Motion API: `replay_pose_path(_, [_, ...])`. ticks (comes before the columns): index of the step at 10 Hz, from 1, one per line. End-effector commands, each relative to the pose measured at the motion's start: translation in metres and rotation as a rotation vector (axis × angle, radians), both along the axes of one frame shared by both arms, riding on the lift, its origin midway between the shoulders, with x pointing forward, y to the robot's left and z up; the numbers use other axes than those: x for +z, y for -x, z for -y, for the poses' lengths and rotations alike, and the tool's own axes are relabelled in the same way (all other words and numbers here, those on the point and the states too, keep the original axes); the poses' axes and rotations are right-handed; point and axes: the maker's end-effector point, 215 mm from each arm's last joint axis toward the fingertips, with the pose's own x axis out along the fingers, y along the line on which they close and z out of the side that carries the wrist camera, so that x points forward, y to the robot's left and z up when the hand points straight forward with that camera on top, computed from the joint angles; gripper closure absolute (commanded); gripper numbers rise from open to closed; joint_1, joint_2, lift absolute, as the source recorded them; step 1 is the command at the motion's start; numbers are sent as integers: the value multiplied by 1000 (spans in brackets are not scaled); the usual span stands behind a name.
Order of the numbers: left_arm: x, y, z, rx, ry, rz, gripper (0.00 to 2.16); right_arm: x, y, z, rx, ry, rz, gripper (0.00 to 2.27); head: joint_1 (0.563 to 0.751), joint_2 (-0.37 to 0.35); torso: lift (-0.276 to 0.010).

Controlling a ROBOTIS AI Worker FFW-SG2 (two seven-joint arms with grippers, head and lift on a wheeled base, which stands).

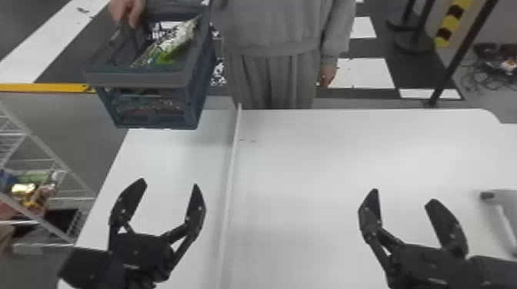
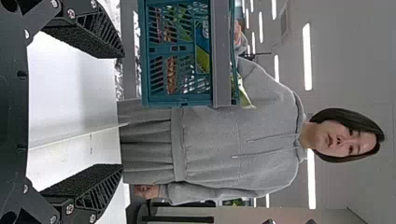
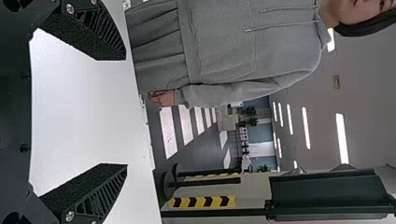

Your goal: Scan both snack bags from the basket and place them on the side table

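Left gripper (image 1: 169,183) is hanging over the near left part of the white table (image 1: 346,161), its two flat fingers spreading wide and gripping nothing. Right gripper (image 1: 404,195) is matching it on the other side, also gaping and empty. Between them a thin raised strip (image 1: 230,169) is running away along the tabletop. At the right edge a pale tool with a dark tip (image 1: 503,225) is lying, probably the scanner.

Farther out, a person's hand (image 1: 129,9) is holding the blue-grey basket (image 1: 134,78) at the table's far left corner; whether the table is bearing any weight, I cannot tell. One green-and-white snack bag (image 1: 171,48) is leaning up inside, while reddish packaging (image 2: 171,74), likely the second bag, is showing through the lattice.

The step in hand seems to be receiving the basket. Doing it well probably means letting it settle and the hand clear before the left gripper starts reaching. Going for the upper bag first, pinching a loose edge lightly and lifting straight past the rim, should be sparing the contents and keeping the code uncreased for scanning.
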Motion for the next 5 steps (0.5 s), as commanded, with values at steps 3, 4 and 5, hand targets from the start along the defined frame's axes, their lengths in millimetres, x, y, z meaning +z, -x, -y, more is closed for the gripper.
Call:
replay_pose_path(3, [1,0,0,-3,-2,3,164,3,1,0,1,0,4,103,695,89,-75])
replay_pose_path(4, [1,0,0,-4,-3,3,164,4,1,0,2,1,5,107,695,89,-75])
replay_pose_path(5, [1,0,0,-4,-3,3,164,4,1,0,1,1,6,107,695,89,-75])
